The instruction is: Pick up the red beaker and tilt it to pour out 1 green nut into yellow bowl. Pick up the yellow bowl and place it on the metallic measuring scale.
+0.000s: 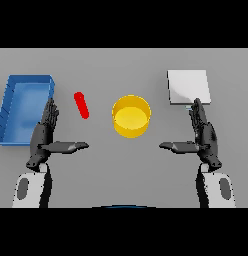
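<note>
While red beaker [81, 105] stands untouched, yellow bowl [131, 116] sits off metallic scale [188, 87]; left hand [44, 136], right hand [204, 134] hover, fingers straight, holding nothing. Pour, placement both pending.

I see a plain grey tabletop [101, 170]. Four things lie directly on it. A blue tray [10, 107] with raised walls sits by the left edge. Near it, more toward the middle, a small red beaker [81, 105] stands upright, looking slanted from my view. The yellow bowl [131, 116] stands upright about the middle of the tabletop, apart from the beaker. The metallic measuring scale [188, 86], a pale square plate, rests toward the far right side, well apart from the bowl.
</note>
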